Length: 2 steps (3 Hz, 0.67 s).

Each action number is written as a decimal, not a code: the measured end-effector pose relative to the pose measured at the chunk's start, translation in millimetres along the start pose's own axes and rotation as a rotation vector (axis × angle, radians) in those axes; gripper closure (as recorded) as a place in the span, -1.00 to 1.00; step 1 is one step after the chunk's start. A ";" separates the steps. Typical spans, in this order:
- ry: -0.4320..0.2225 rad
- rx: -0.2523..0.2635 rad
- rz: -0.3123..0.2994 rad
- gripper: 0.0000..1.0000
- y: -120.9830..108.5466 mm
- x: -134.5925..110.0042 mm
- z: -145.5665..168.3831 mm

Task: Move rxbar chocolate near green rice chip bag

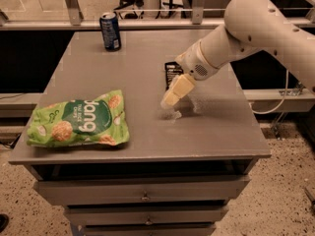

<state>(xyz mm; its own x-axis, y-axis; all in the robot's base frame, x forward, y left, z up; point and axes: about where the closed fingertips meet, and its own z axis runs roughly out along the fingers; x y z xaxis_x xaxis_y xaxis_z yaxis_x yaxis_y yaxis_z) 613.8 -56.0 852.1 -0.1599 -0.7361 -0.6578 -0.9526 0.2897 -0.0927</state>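
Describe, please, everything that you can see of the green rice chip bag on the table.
The green rice chip bag is a large, puffy packet of shiny bright-green film. It has a dark-green oval, white "dang" lettering and pictured round tan chips. It looks sealed and lies flat, printed face up, near the front left corner of the grey table, its long side running roughly left to right. Only the table top touches it. The gripper hangs well apart from it, over the middle of the table.
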 end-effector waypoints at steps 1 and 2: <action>0.003 0.034 0.101 -1.00 -29.1 9.2 6.7; 0.011 0.048 0.180 -1.00 -48.7 17.5 11.8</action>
<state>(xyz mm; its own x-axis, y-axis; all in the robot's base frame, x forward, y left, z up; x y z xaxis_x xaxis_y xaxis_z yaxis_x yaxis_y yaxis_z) 660.4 -75.8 836.2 -0.3297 -0.6766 -0.6584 -0.8949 0.4462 -0.0103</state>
